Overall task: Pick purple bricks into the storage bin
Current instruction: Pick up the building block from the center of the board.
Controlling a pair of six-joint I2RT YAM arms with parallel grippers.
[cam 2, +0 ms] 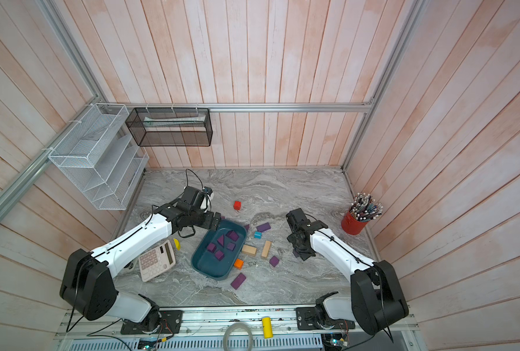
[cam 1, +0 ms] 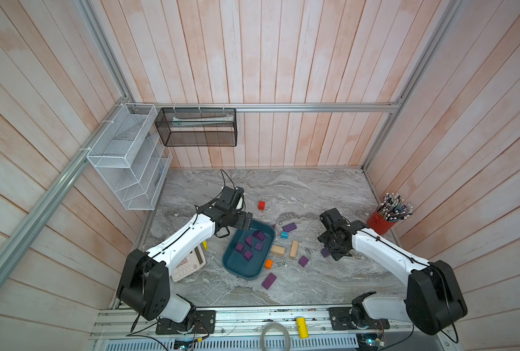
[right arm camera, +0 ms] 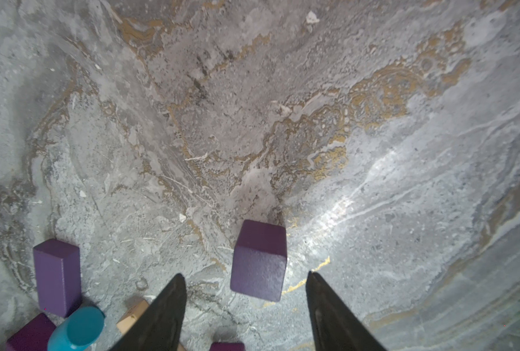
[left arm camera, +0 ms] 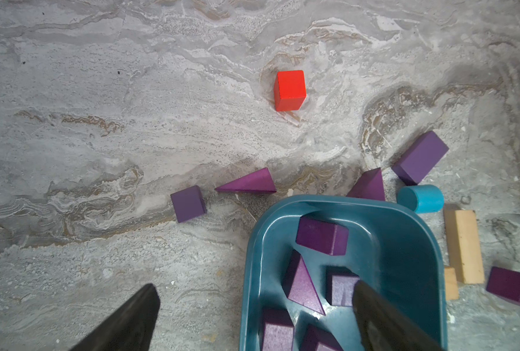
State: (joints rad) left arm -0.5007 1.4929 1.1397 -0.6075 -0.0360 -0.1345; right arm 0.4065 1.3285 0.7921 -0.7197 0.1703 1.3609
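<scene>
The teal storage bin (cam 1: 232, 267) (cam 2: 200, 264) (left arm camera: 404, 209) holds several purple bricks (cam 1: 247, 254) (left arm camera: 322, 238). My left gripper (cam 1: 248, 221) (left arm camera: 254, 284) hangs open over the bin's far left corner, one finger (left arm camera: 383, 316) above the inside and the other outside, with nothing held. A purple cube (left arm camera: 189, 203) and purple wedge (left arm camera: 249, 182) lie on the marble just beyond that corner. My right gripper (cam 1: 334, 253) (right arm camera: 245, 274) stands open low over the table. A purple cube (right arm camera: 258, 258) sits just ahead of its tips, untouched. More purple bricks (cam 1: 289, 226) (cam 1: 303, 261) (cam 1: 268, 280) lie right of the bin.
A red cube (cam 1: 261, 205), blue cylinder (cam 1: 284, 234), orange cube (cam 1: 268, 263) and two tan blocks (cam 1: 294, 249) lie among the bricks. A calculator (cam 1: 189, 266) sits under the left arm. A red pencil cup (cam 1: 383, 223) stands far right. Wire baskets (cam 1: 196, 126) hang on the walls.
</scene>
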